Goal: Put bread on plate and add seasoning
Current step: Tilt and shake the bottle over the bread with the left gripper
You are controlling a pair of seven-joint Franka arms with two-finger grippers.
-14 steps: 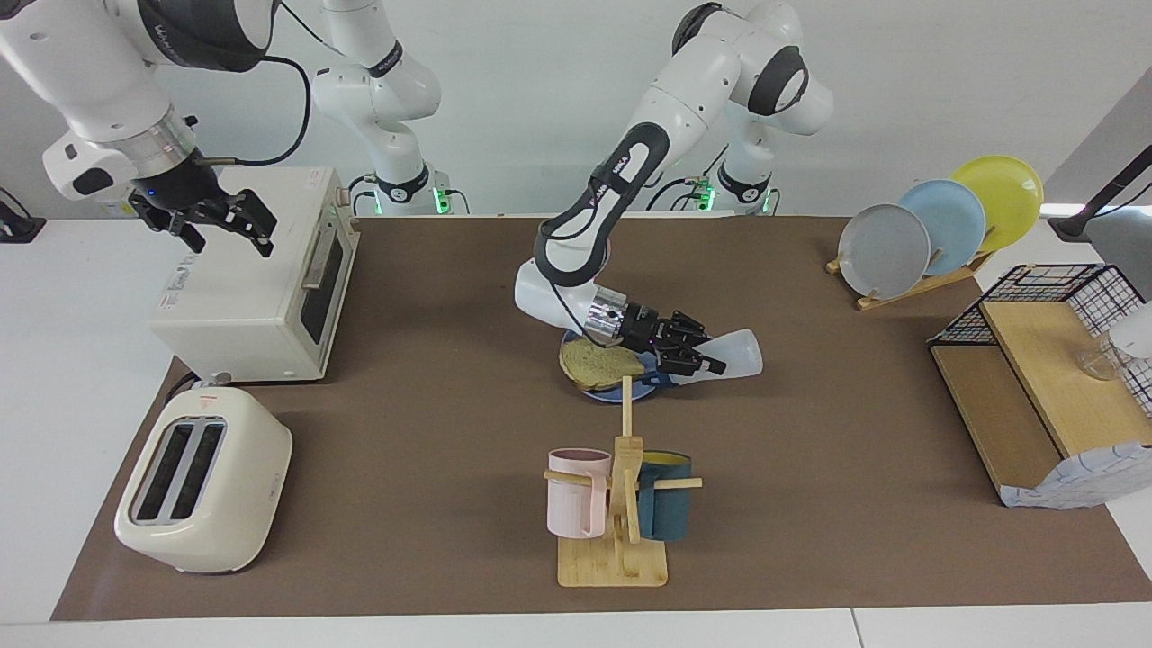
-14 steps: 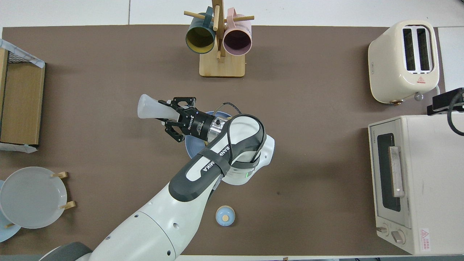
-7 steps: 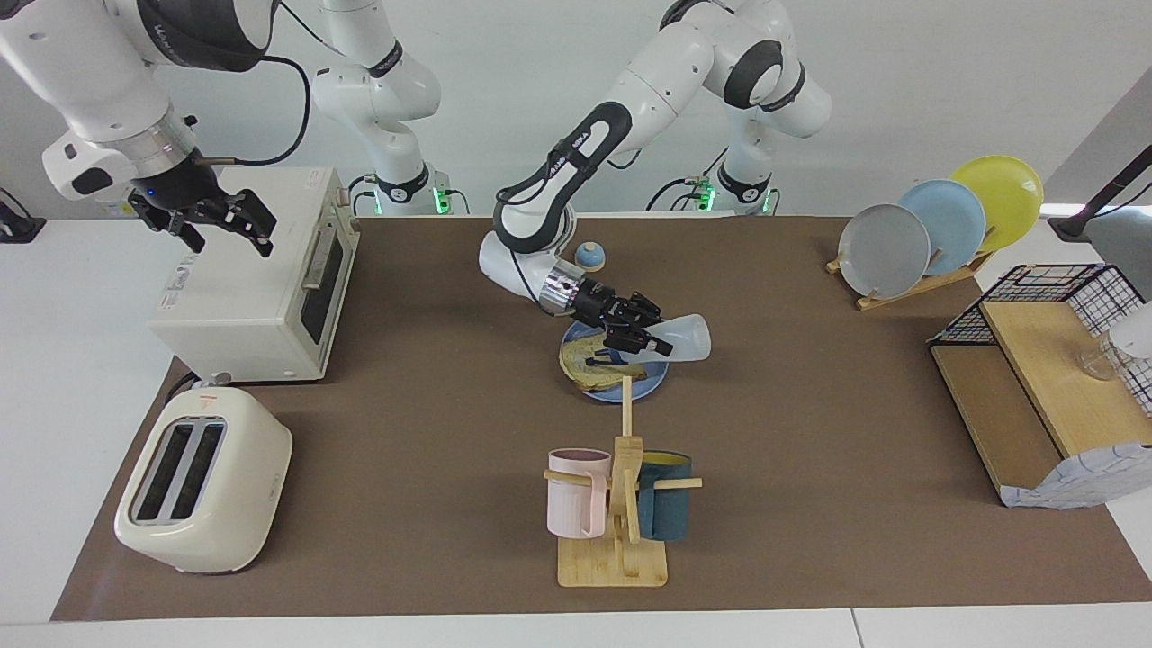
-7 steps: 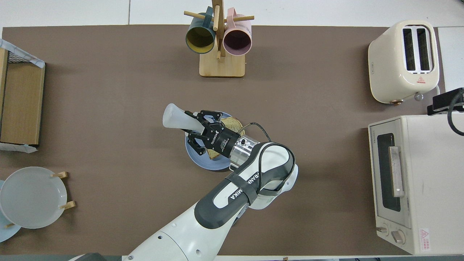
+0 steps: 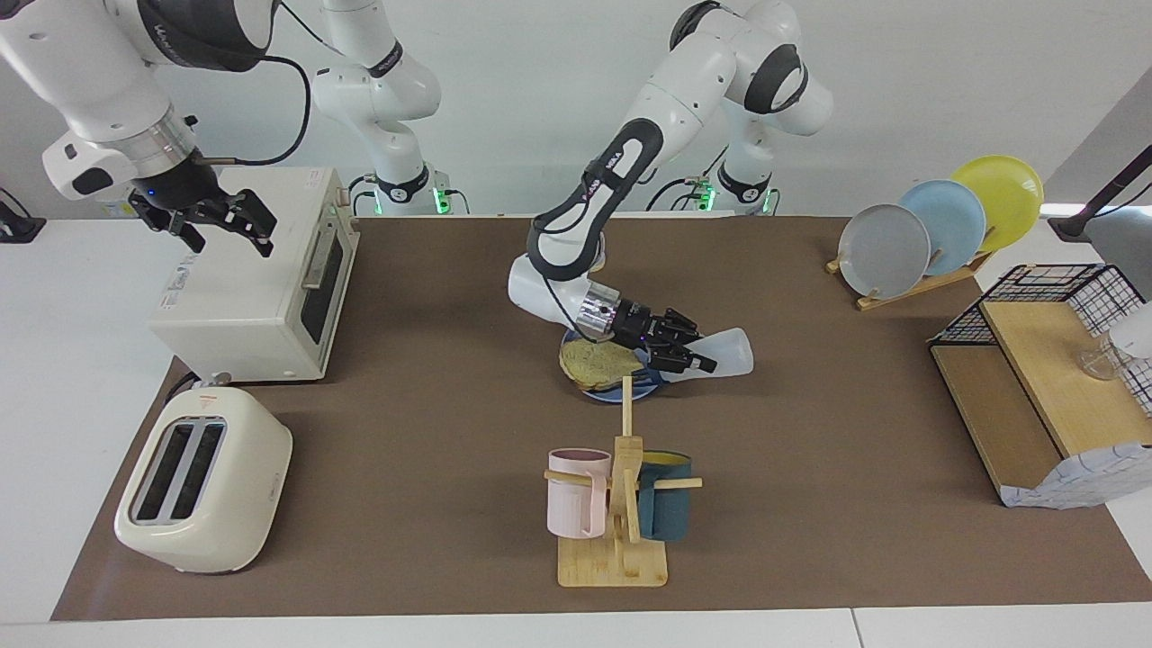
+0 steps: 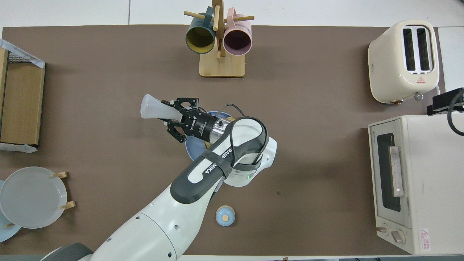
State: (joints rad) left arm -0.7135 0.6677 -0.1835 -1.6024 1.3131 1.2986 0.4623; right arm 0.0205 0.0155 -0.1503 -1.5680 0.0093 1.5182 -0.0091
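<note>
The bread [image 5: 597, 362] lies flat on the blue plate [image 5: 641, 391] in the middle of the table. My left gripper [image 5: 695, 360] hangs low over the plate's edge toward the left arm's end, shut on the seasoning [image 5: 727, 352]. The translucent bottle lies nearly level, its wide base pointing toward the left arm's end; its cap is hidden between the fingers. From overhead the seasoning [image 6: 155, 110] sticks out of the left gripper [image 6: 176, 116], and the arm covers most of the plate [image 6: 193, 149]. The right gripper [image 5: 225, 229] waits open above the toaster oven [image 5: 252, 279].
A wooden mug rack [image 5: 614, 513] with a pink and a teal mug stands farther from the robots than the plate. A cream toaster [image 5: 203, 481] sits beside the oven. An upright plate rack [image 5: 936, 225] and a wire shelf [image 5: 1048, 378] occupy the left arm's end. A small bell [image 6: 225, 215] stands near the robots.
The left gripper swung the seasoning over the bread toward the right arm's end half a second ago, then back to about where it started. The right arm has not moved.
</note>
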